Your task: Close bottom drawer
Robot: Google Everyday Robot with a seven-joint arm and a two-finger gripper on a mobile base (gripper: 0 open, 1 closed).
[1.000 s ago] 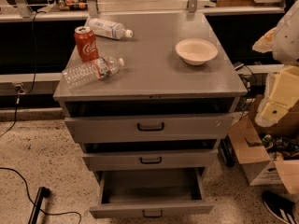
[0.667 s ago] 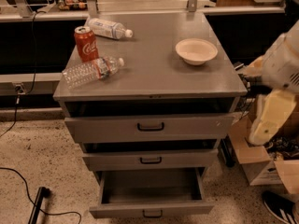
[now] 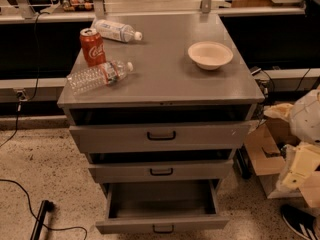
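Dropped lower than a moment ago, my cream plastic gripper (image 3: 299,168) hangs at the right edge, apart from the cabinet (image 3: 160,84) — spread or pressed together, I cannot tell. The bottom drawer (image 3: 162,225) — grey metal, boxy, small black bar handle — stands pulled out toward the near side.

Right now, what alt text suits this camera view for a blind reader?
The bottom drawer of a three-drawer cabinet stands pulled out, the two above slightly ajar. The gripper hangs at the right edge, clear of it. On top: Coca-Cola can, two water bottles, bowl.
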